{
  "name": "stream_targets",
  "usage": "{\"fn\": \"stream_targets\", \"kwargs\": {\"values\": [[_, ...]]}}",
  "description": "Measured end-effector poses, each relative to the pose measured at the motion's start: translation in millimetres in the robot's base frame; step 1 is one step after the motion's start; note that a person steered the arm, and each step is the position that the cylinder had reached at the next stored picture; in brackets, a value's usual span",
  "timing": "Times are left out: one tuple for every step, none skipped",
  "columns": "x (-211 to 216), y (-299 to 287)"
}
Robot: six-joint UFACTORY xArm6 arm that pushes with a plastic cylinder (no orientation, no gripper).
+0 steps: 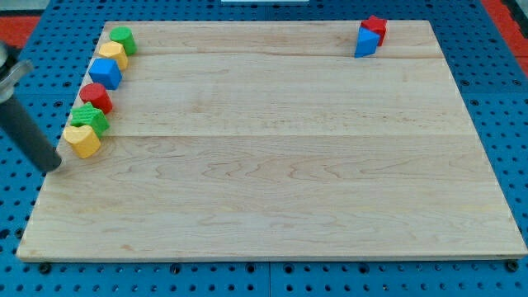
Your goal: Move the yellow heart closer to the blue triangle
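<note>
The yellow heart (82,139) lies at the board's left edge, lowest in a column of blocks. The blue triangle (367,40) sits at the view's top right, touching a red star (376,26) behind it. My tip (54,164) is at the board's left edge, just to the lower left of the yellow heart, a small gap apart. The rod slants up to the view's left.
Above the yellow heart along the left edge stand a green block (90,118), a red block (96,97), a blue block (106,73), a yellow block (113,54) and a green block (123,39). The wooden board (272,165) rests on a blue pegboard.
</note>
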State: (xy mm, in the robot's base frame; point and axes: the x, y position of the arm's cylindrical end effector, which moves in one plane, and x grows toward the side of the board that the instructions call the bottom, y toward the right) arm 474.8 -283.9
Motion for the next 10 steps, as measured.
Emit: {"fn": "stream_targets", "kwargs": {"values": [[-31, 74], [-34, 139], [-10, 132], [-1, 164], [-66, 255], [-87, 338], [-62, 340], [-64, 376], [-132, 368], [-151, 380]]}}
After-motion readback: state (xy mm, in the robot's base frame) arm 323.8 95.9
